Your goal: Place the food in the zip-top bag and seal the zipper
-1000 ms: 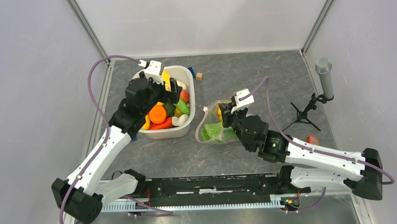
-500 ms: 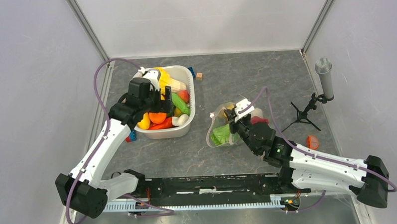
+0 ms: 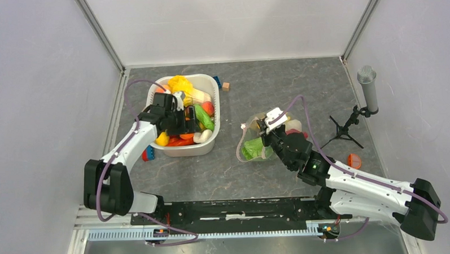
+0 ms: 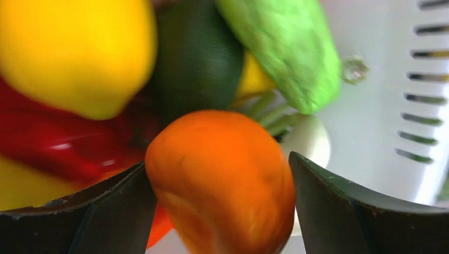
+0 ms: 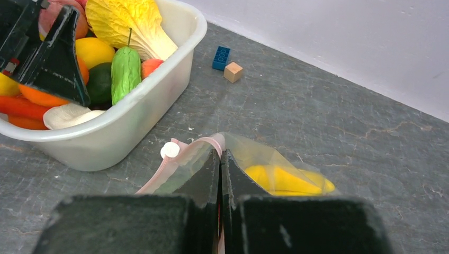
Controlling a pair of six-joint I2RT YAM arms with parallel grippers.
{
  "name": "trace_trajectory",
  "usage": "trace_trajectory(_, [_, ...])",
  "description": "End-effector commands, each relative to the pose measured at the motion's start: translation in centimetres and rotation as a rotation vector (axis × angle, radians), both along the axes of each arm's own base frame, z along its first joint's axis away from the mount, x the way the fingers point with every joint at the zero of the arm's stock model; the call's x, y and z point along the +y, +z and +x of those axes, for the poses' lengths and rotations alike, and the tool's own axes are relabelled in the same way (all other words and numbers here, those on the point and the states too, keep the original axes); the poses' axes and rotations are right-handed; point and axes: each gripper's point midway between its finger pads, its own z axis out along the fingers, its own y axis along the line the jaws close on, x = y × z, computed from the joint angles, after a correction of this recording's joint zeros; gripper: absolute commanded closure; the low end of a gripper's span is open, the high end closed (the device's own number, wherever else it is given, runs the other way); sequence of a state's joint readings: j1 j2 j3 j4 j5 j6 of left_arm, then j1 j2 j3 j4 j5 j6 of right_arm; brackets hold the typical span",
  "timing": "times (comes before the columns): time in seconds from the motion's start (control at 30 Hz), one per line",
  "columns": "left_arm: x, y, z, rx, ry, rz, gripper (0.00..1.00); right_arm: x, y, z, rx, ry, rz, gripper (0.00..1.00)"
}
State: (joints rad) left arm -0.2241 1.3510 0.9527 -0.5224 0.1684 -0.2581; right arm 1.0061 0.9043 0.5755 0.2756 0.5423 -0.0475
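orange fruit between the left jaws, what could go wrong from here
1. The orange fruit is round and smooth and sits near the tips of the left jaws, so it could squirt out into the white tub if they close.
2. The right jaws pinch the zip-top bag at one spot on its zipper, so the mouth may sag narrow and the fruit could catch on the rim.

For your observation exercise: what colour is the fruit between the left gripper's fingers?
The fruit is orange; the left wrist view shows it best.
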Motion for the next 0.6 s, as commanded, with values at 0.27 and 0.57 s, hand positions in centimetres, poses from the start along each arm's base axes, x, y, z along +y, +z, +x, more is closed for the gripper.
trace_trajectory(0.27, [-6.2, 7.9, -4.8, -0.136, -0.483, -0.283, 0.07, 0.1, 2.5, 1.4, -0.045, -0.027, 0.037, 1.0])
trace_trajectory(0.57, [-1.2, 8.6, 0.1, -0.262, -0.187, -0.022, 0.03, -0.3, 3.0, 1.4, -0.046, -0.041, 0.061, 1.0])
